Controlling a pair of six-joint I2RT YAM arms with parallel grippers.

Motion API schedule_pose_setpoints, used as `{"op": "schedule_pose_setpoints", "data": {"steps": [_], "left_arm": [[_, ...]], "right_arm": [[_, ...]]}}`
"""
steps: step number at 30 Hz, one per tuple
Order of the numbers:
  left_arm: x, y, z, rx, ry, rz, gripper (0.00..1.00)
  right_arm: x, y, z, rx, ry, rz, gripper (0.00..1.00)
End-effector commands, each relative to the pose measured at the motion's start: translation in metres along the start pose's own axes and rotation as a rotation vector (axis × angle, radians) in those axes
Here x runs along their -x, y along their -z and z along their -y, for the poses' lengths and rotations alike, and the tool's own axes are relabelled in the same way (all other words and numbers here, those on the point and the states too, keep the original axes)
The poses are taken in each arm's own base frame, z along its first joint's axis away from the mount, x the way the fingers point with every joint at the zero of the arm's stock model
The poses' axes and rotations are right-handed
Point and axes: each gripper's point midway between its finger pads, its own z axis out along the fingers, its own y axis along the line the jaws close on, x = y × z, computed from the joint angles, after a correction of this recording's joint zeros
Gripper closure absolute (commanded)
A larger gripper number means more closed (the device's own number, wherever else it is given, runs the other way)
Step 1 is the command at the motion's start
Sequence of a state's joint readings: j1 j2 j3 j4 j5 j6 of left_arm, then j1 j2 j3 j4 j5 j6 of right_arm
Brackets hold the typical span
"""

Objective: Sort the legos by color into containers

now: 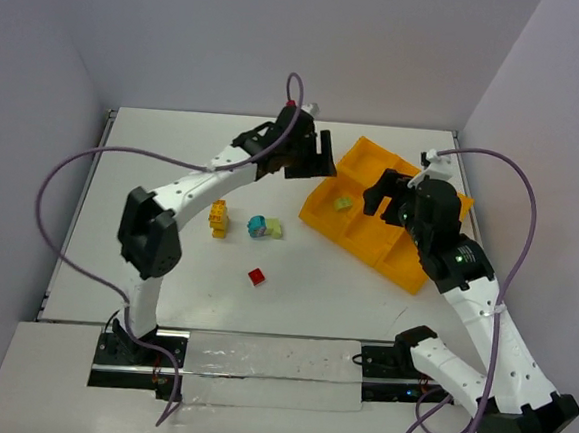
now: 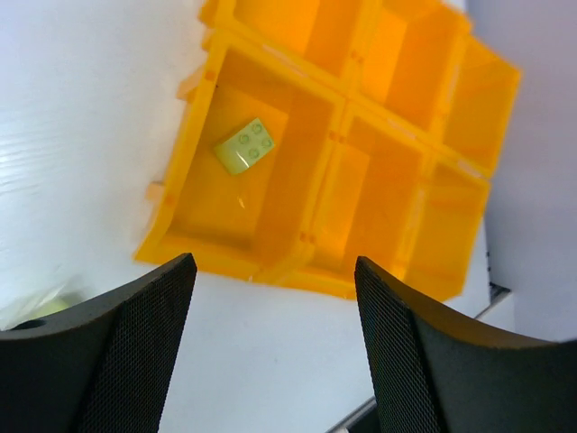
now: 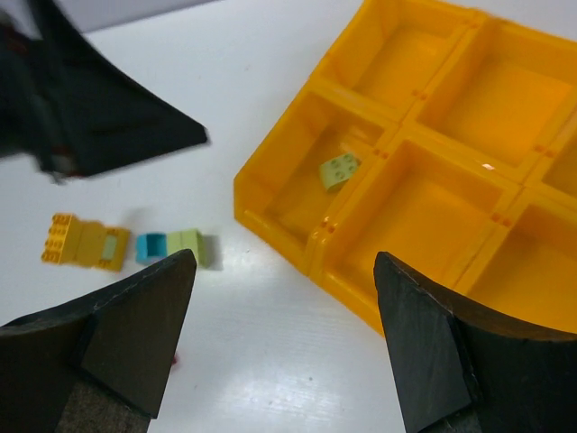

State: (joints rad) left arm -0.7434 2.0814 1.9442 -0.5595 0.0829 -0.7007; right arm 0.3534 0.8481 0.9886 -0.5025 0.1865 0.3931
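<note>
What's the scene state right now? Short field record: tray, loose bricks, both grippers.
sorted: one light green brick in a corner compartment of the tray
loose on table: yellow stack; teal-and-green pair; red brick
left gripper: open, holding nothing, near the tray
right gripper: open, holding nothing, above the tray

A white table (image 1: pixel 312 309) stands between plain pale grey walls (image 1: pixel 284 36). A clear plastic sheet (image 1: pixel 267 370) lies flat along the table's near edge.
</note>
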Motion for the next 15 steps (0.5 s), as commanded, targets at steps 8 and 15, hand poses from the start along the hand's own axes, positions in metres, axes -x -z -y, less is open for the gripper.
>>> {"op": "schedule_pose_setpoints", "data": {"steps": [8,15], "left_arm": [[0.028,0.136,-0.091,0.320,0.034,0.258,0.22],[0.024,0.183,-0.141,0.415,0.108,0.311,0.22]], "right_arm": [[-0.072,-0.023,-0.097,0.235,0.166,-0.209,0.13],[-0.139,-0.044,-0.149,0.333,0.268,-0.355,0.14]]}}
